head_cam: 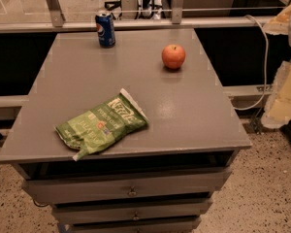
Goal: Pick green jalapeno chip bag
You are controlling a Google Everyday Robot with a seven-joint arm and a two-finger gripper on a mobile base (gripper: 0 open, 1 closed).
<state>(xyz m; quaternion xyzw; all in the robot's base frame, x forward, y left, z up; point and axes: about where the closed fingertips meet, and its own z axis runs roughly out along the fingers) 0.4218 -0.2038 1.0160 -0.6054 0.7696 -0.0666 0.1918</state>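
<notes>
The green jalapeno chip bag [103, 124] lies flat on the grey table top [184, 110] near its front left edge. It is crinkled light-green foil with white "Kettle" script, and it lies slanted with its top seam toward the table's middle. My gripper [282, 106] shows as a pale, blurred shape at the right edge of the view. It hangs beyond the table's right side, well apart from the bag and touching nothing on the table.
A red apple [173, 56] stands at the back right of the table. A blue Pepsi can [105, 28] stands at the back left. Drawers [131, 191] sit under the top. A white cable [264, 62] hangs at the right, and a rail runs behind the table.
</notes>
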